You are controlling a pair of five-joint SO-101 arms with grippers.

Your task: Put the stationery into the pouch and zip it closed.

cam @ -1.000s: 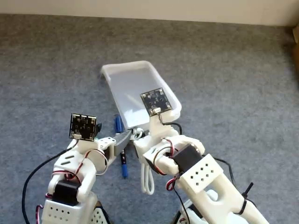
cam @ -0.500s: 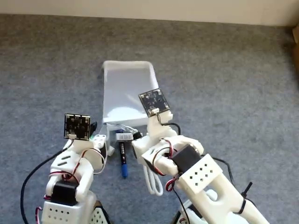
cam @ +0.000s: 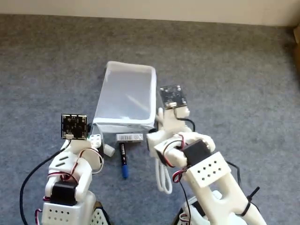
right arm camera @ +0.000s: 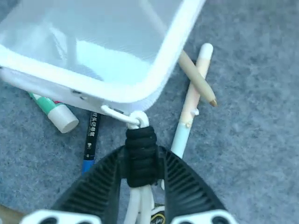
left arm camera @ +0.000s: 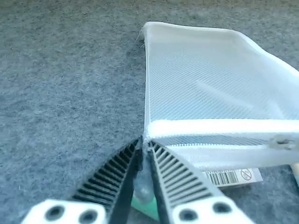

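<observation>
my left gripper [left arm camera: 144, 143] is pinched shut on the near corner of the white mesh pouch [left arm camera: 205, 88], which lies flat on the grey carpet [cam: 234, 70]. my right gripper [right arm camera: 141, 153] is clamped round the black-wrapped cord [right arm camera: 140, 140] at the zip pull. outside the pouch (just beside its near edge): blue pen [cam: 123, 161], barcoded eraser [cam: 129, 137], beige pencil [right arm camera: 196, 77], green marker [right arm camera: 53, 112]

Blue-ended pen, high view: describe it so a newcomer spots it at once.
Start at the white mesh pouch in the middle of the grey carpet. Just off its edge nearest the robot lies the pen. Its dark barrel and blue end set it apart from the barcoded white piece and the white-capped marker beside it.
</observation>
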